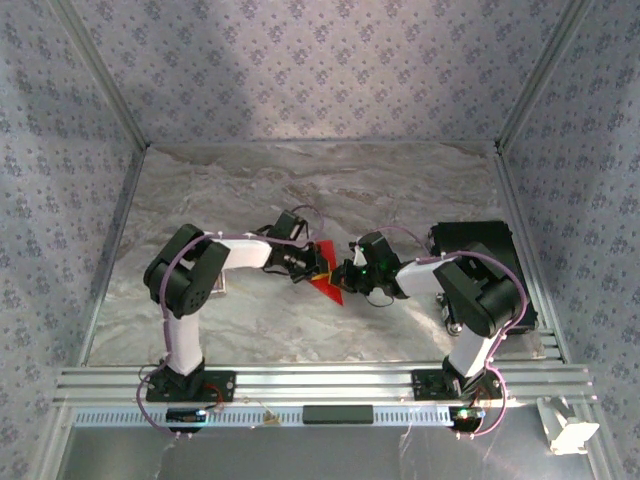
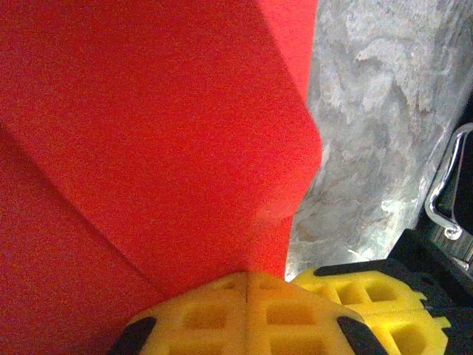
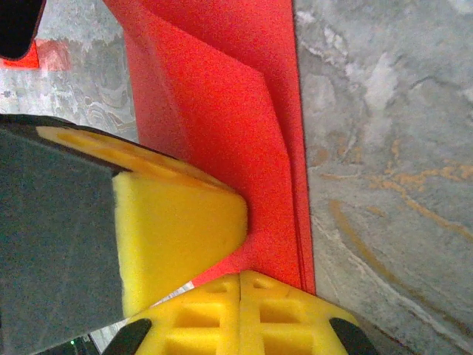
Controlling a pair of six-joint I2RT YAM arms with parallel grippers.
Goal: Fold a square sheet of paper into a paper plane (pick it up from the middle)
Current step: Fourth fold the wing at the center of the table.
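At mid-table the folded red paper (image 1: pixel 327 280) is pinched from both sides: the left gripper (image 1: pixel 306 263) is closed on one edge, the right gripper (image 1: pixel 351 274) on the layered edge close by. Thin, light and limp, it would likely tear under a tug, so folded, layered edges look the safest hold. A black box (image 1: pixel 478 250) sits well to the right and a small red scrap (image 3: pixel 46 55) lies apart; the grippers mostly crowd each other

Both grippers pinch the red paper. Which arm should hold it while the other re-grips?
Right, probably: the right gripper clamps the folded paper across its stacked layers; the left gripper pinches alongside.
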